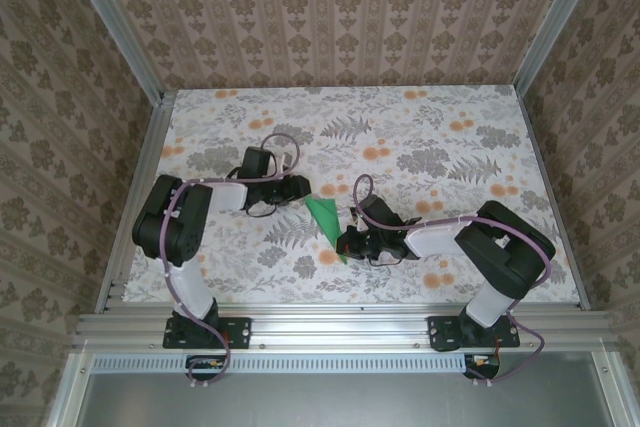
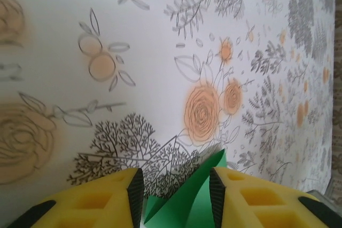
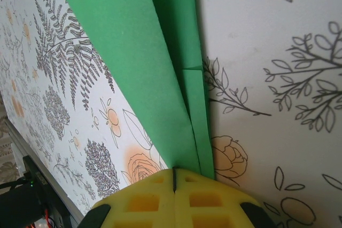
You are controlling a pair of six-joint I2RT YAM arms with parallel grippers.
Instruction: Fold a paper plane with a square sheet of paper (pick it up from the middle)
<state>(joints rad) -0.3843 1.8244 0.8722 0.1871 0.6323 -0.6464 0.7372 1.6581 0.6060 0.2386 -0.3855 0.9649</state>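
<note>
The bright-green sheet of paper (image 1: 323, 215), folded into a long pointed plane-like shape with a centre crease, lies slanted between the two grippers at mid-table. My left gripper (image 1: 307, 190) is at its upper end. In the left wrist view the yellow fingers (image 2: 120, 193) stand apart around the green paper (image 2: 187, 201), which spans the gap between them. My right gripper (image 1: 347, 242) is at the lower end. In the right wrist view that gripper (image 3: 173, 173) is shut, and the folded paper (image 3: 139, 68) runs out from its tips.
The floral tablecloth (image 1: 430, 157) covers the table. Aluminium rails run along the front edge (image 1: 340, 315) and both sides, with patterned walls behind them. Purple cables loop over both arms. Open cloth lies behind the grippers and to the right.
</note>
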